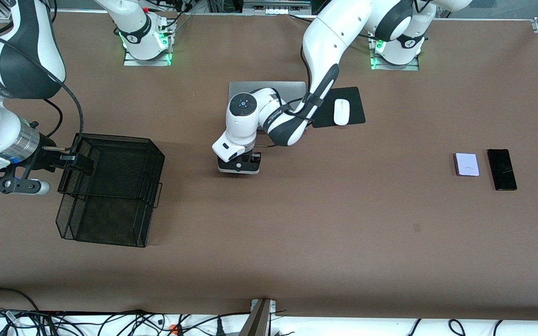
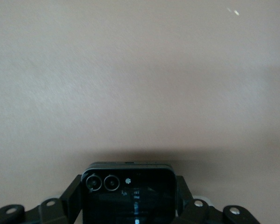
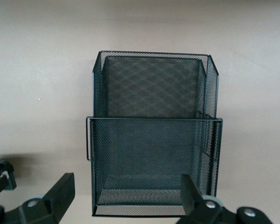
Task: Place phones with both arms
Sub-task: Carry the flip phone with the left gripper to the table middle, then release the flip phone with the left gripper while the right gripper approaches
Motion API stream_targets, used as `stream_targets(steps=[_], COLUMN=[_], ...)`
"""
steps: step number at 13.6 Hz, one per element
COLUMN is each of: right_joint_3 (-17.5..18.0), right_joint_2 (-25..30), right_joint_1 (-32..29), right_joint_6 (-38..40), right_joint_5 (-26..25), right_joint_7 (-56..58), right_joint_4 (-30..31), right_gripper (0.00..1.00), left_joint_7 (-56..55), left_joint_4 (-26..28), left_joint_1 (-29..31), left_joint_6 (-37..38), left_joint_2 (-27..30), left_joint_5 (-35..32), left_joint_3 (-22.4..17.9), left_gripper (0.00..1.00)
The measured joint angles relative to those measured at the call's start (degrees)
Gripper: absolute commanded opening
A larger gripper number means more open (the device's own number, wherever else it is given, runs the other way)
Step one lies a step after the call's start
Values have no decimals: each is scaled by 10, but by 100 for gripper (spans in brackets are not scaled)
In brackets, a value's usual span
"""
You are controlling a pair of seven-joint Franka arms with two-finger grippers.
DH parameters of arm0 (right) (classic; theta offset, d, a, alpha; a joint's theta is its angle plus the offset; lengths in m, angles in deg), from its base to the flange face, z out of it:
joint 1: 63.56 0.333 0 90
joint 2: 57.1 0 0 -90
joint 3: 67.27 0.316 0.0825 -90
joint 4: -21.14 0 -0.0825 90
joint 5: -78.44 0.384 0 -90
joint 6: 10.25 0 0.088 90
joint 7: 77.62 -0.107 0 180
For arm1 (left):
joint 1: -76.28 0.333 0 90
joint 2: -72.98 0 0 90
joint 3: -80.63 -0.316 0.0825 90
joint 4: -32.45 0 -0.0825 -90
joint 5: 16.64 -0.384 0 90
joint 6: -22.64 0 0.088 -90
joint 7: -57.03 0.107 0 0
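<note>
My left gripper (image 1: 238, 166) is low over the middle of the table and is shut on the small squarish black phone (image 2: 128, 193), with a finger on each side; its two camera lenses show in the left wrist view. In the front view the hand hides that phone. The pale lavender-white phone (image 1: 466, 164) and the long slim black phone (image 1: 501, 169) lie side by side on the table toward the left arm's end. My right gripper (image 1: 75, 161) is open and empty high above a black mesh basket (image 1: 105, 224); in the right wrist view (image 3: 126, 196) its fingers straddle the basket (image 3: 154, 93).
A white mouse (image 1: 341, 112) lies on a black pad (image 1: 355, 100) near the left arm's base. A silver laptop (image 1: 269, 87) beside it is partly hidden by the left arm. Cables run along the table's front edge.
</note>
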Motion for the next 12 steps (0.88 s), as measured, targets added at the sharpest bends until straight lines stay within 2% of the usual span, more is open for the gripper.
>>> stream_targets(steps=[4,5,6,10,12], right_joint_3=[0,0,0,0,0], right_joint_2=[0,0,0,0,0], right_joint_1=[5,5,5,5,8], right_joint_6=[0,0,0,0,0], right_joint_5=[0,0,0,0,0], right_joint_7=[0,0,0,2,3], right_joint_4=[0,0,0,0,0], right_gripper=[100,100,100,100,100], left_joint_7=[-12,-15,-18,-78,-88], left_joint_4=[-11,-12,-12,-12,-25], left_joint_1=[1,1,1,7,25], left_joint_6=[-14,-14,-17,-29,-5], left_joint_2=[-13,-14,-16,-22,-19], left_joint_5=[0,0,0,0,10], left_joint_3=[-17,-18,-19,-33,-33], left_gripper=[0,54,100,100,100])
